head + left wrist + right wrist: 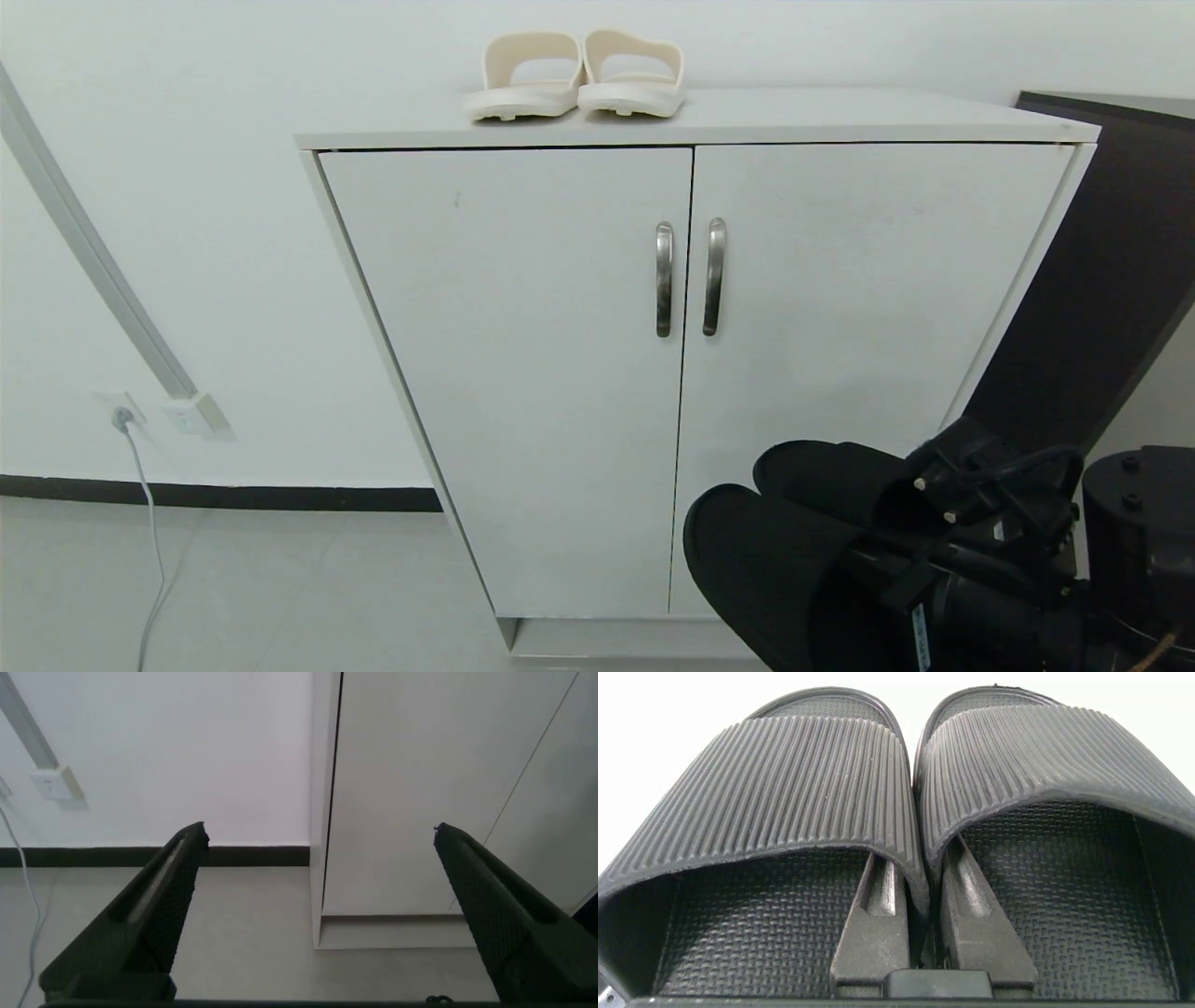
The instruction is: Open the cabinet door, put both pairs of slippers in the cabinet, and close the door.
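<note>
The white cabinet (523,392) stands against the wall with both doors shut, its two metal handles (664,278) side by side at the middle. A cream pair of slippers (579,79) rests on its top, left of centre. A black pair of slippers (784,551) hangs low in front of the right door, toes pointing left. My right gripper (920,863) is shut on the two inner side walls of these black slippers (822,793), one finger inside each. My left gripper (320,833) is open and holds nothing, low near the cabinet's bottom left corner (322,933).
A wall socket with a grey cable (119,411) and a slanted grey conduit (84,243) are on the wall to the left. A dark panel (1102,280) stands right of the cabinet. Bare grey floor (233,588) lies left of the cabinet.
</note>
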